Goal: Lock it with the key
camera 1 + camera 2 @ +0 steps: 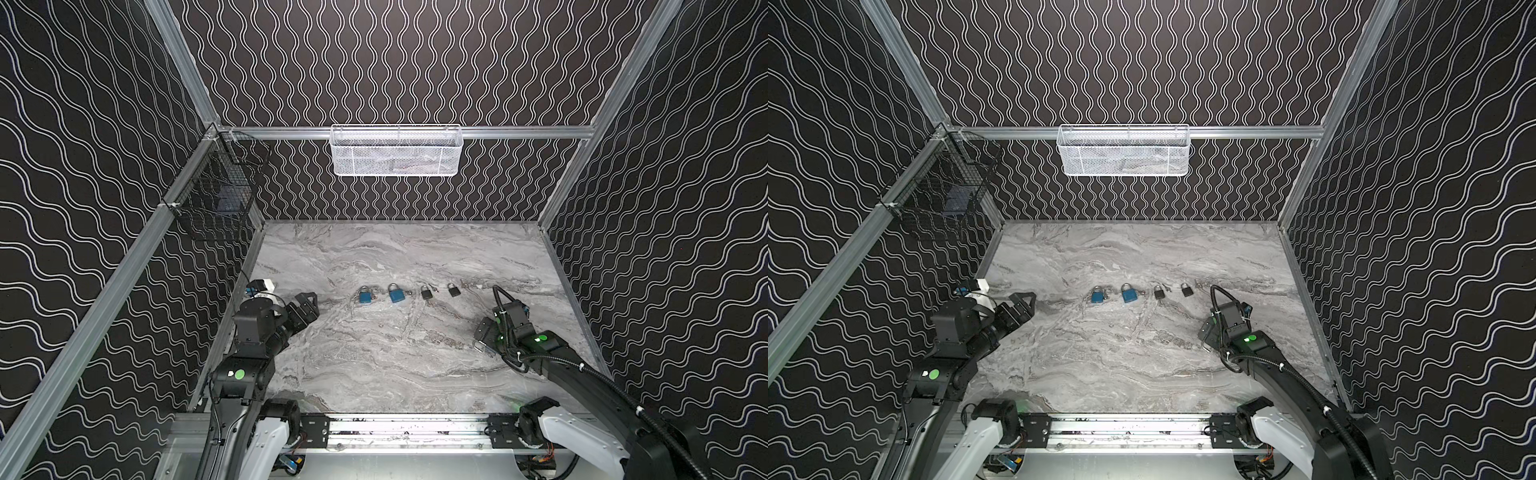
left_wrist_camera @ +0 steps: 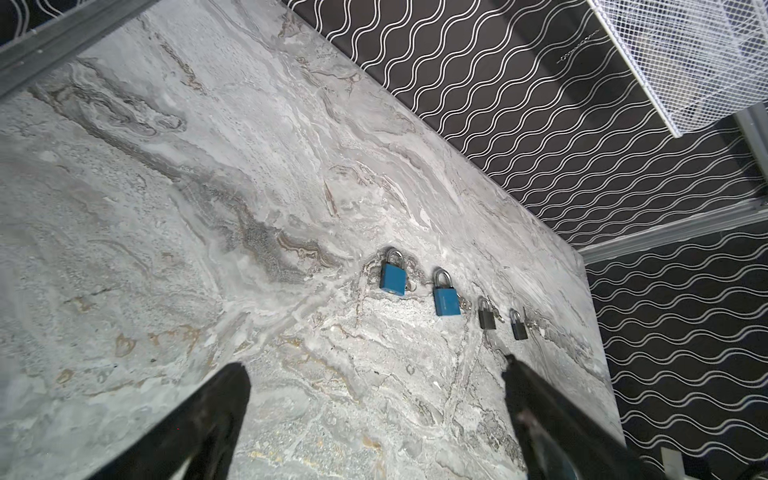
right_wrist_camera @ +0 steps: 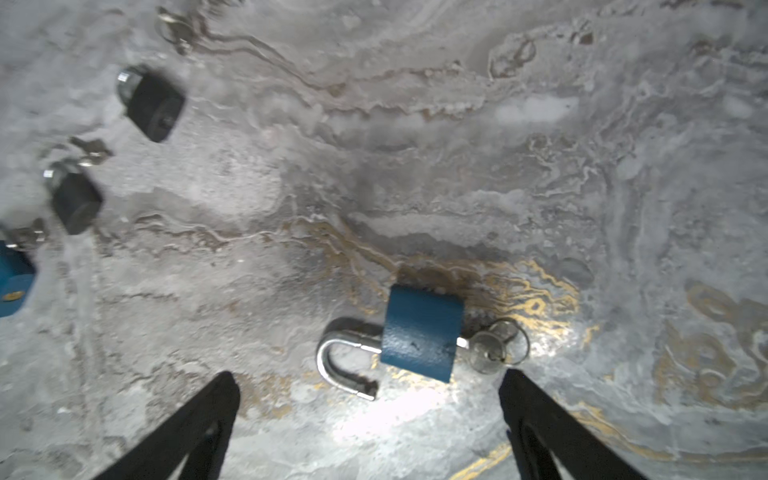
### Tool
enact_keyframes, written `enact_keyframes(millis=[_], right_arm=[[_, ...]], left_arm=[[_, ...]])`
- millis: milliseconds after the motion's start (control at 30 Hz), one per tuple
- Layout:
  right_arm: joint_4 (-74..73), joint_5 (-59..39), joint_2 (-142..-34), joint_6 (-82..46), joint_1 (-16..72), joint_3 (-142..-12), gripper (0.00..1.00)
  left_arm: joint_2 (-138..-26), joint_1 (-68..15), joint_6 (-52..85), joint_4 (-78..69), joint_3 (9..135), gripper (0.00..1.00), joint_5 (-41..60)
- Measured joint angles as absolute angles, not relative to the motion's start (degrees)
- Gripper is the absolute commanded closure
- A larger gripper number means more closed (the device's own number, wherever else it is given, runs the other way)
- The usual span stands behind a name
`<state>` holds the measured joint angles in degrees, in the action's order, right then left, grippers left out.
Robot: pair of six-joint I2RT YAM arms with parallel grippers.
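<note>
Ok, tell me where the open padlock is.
The open padlock lies on the table's right side, by the right claw, nearer the robot than the row of four locks; in a top view only its shackle shows.

Both top views are evenly lit and sharp. In the right wrist view glare whitens the tabletop [image 3: 395, 415] between the right gripper's [image 3: 368, 374] fingers; black padlocks [image 3: 153, 108] farther from it are blurred
</note>
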<state>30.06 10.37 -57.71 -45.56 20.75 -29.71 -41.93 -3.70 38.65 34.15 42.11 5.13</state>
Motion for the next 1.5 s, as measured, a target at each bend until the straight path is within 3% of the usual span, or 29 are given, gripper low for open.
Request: enact_keyframes(millis=[900, 1500], right_arm=[[26.35, 6.0, -72.18, -36.4, 16.29, -34.26, 0.03], [31.57, 6.98, -61.32, -41.71, 16.29, -31.16, 0.14]], left_arm=[[-41.78, -3.7, 38.61, 33.08, 39.81, 0.01, 7.18], [-43.7, -3.7, 38.7, 29.34, 37.06, 0.01, 10.83]])
